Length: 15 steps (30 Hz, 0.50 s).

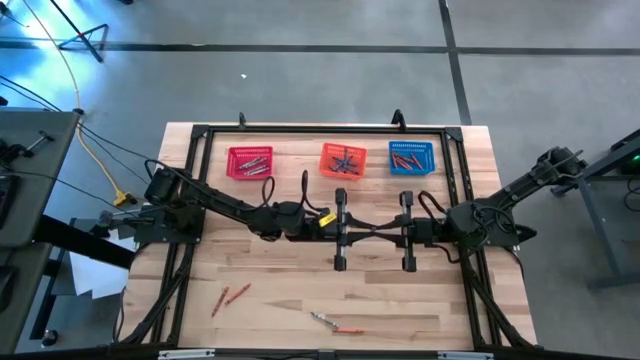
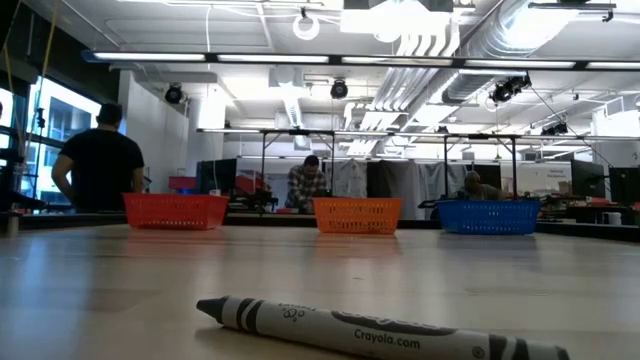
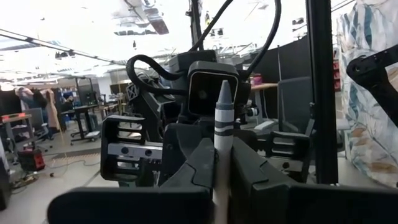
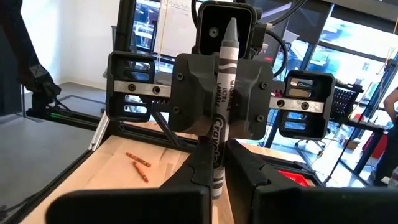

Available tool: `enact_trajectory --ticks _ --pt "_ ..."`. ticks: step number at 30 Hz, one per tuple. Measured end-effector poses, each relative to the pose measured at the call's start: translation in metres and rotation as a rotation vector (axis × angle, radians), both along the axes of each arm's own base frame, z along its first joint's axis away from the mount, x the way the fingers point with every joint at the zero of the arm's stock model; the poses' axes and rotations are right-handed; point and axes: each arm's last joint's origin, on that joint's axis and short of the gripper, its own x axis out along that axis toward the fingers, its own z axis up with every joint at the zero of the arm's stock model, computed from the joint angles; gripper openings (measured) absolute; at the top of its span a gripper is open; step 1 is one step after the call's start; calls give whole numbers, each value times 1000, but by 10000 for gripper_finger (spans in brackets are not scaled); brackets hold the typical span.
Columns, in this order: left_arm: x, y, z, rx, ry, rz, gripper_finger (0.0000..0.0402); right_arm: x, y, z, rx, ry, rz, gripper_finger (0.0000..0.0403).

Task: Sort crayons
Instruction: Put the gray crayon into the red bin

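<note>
Grey crayon pinched by both closed grippers, left gripper and right gripper, mid-table. Baskets part-filled; loose crayons at near edge remain, sorting unfinished.

Both arms reach in high from the table's sides and meet nose to nose at mid-table, wrists level, fingers pointing at each other.

Left gripper: jaws closed tight on a grey crayon, which stands up between the fingers, its tip well past their ends.

Right gripper: jaws closed on the same grey crayon, clamped between its fingers; the crayon's shaft runs on beyond the fingertips.

Each wrist camera looks straight at the other arm's gripper body, just beyond its own fingertips. Both grippers hold the one crayon at once.
</note>
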Motion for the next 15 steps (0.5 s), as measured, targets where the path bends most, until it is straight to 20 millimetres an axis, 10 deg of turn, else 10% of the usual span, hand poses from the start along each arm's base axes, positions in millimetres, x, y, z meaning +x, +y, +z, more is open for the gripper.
enact_trajectory --ticks 15 --pt "1 4 -6 -22 61 148 5 -13 2 -1 10 61 -74 168"
